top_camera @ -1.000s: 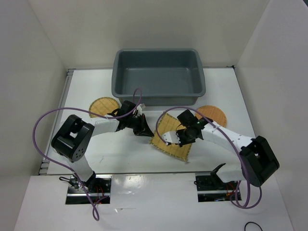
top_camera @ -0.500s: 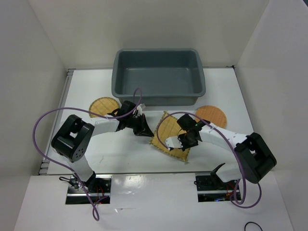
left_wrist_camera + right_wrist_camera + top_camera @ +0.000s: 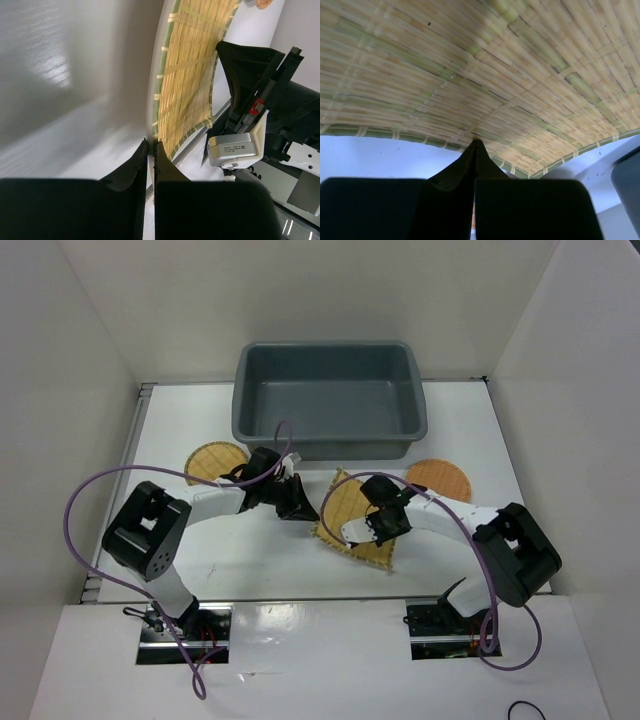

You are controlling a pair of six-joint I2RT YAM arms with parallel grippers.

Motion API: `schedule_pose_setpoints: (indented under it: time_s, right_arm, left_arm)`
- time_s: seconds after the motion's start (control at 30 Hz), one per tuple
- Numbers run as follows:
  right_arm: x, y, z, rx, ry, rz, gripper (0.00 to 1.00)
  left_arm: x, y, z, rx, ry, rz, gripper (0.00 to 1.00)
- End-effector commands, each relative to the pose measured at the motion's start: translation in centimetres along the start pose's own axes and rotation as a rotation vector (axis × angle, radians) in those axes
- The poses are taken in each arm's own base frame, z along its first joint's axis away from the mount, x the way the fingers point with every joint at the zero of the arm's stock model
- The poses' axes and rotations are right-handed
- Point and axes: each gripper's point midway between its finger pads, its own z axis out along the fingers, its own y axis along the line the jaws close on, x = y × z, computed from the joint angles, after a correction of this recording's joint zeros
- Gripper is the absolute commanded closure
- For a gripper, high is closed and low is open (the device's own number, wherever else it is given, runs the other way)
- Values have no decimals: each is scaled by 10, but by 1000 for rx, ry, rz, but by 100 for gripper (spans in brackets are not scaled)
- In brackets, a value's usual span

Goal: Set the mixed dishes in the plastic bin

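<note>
The dark grey plastic bin (image 3: 330,400) stands at the back and holds nothing that I can see. The square yellow woven mat (image 3: 352,508) lies in front of it. The mat's own edge shows as a pale rim (image 3: 324,508) along its left side. My left gripper (image 3: 296,508) is shut on that edge, near the mat's corner. My right gripper (image 3: 362,532) is shut, its tips (image 3: 476,141) touching the mat (image 3: 480,60) just inside its green edge. The round grid-patterned plate (image 3: 215,460) lies left. The orange-brown disc (image 3: 440,478) lies right.
White walls close in the table on three sides. The right arm's black and white links (image 3: 250,100) sit close beyond the mat in the left wrist view. Purple cables loop over both arms (image 3: 100,500).
My right gripper has lowered onto the mat and turned a little. The left gripper has hardly moved. The mat has barely shifted.
</note>
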Motion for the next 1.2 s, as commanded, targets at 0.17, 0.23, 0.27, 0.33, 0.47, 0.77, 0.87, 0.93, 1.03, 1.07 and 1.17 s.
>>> schedule_pose_setpoints:
  time_s: [0.17, 0.23, 0.27, 0.33, 0.47, 0.77, 0.87, 0.93, 1.03, 1.07, 1.17]
  right_arm:
    - [-4, 38, 29, -134, -35, -17, 100]
    - [-4, 38, 29, -134, -35, -17, 100]
    - [-4, 38, 29, -134, -35, -17, 100]
    - [-4, 38, 29, -134, -35, -17, 100]
    - [-5, 39, 30, -136, -44, -16, 100]
    - [-5, 39, 30, -136, -44, -16, 100]
    - [-5, 39, 30, -136, -44, -16, 100]
    - [-5, 39, 30, -136, -44, -16, 100]
    - [-5, 39, 30, -136, -44, -16, 100]
    - [-6, 37, 30, -127, -46, -16, 100]
    - [-6, 35, 28, -119, -48, -6, 100]
  left_arm:
    - [-11, -42, -2, 203, 2, 63, 78]
    - [-9, -40, 3, 221, 24, 65, 72]
    - [-12, -42, 4, 226, 19, 62, 70]
    - [-15, -45, 6, 243, 22, 73, 65]
    - [-13, -56, 12, 281, 41, 93, 47]
    - [2, -81, 30, 367, 107, 135, 29]
    - [10, -90, 33, 391, 129, 155, 30]
    - [12, -95, 36, 399, 137, 157, 33]
    - [16, -98, 39, 407, 153, 164, 49]
    - [16, -98, 39, 407, 153, 164, 57]
    - [15, -96, 40, 394, 153, 145, 93]
